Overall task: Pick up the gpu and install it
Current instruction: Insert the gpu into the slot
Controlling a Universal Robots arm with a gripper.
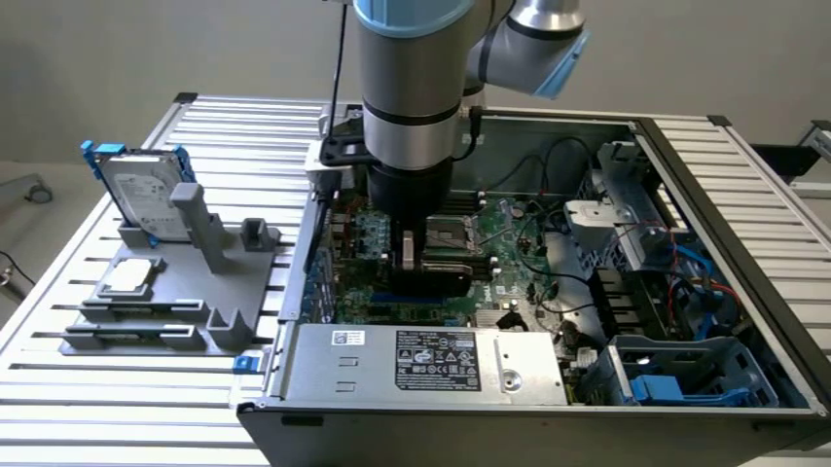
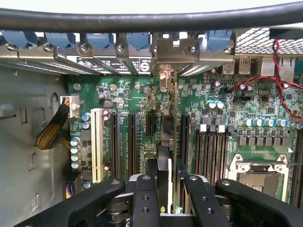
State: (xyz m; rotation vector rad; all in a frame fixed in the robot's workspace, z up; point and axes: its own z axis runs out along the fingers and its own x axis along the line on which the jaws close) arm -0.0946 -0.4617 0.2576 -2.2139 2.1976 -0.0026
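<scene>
My gripper (image 1: 418,255) is down inside the open computer case (image 1: 675,165), over the green motherboard (image 1: 520,243). In the wrist view the gpu (image 2: 175,123) stands on edge between my fingers (image 2: 144,196), seen as a thin green card with its black cooler on one face. Its silver end bracket (image 2: 173,52) sits at the case's rear slot row. The card's lower edge lines up with a dark expansion slot on the motherboard (image 2: 128,99). The gripper (image 2: 169,191) is shut on the gpu. In the exterior view the gpu (image 1: 429,280) is a dark block under the wrist.
A silver hard drive in a blue frame (image 1: 136,190) stands on a grey fixture (image 1: 169,292) at the exterior view's left, outside the case. The power supply (image 1: 415,360) lies along the case's near wall. Red cables (image 2: 279,80) and blue slot latches (image 2: 99,40) border the slots.
</scene>
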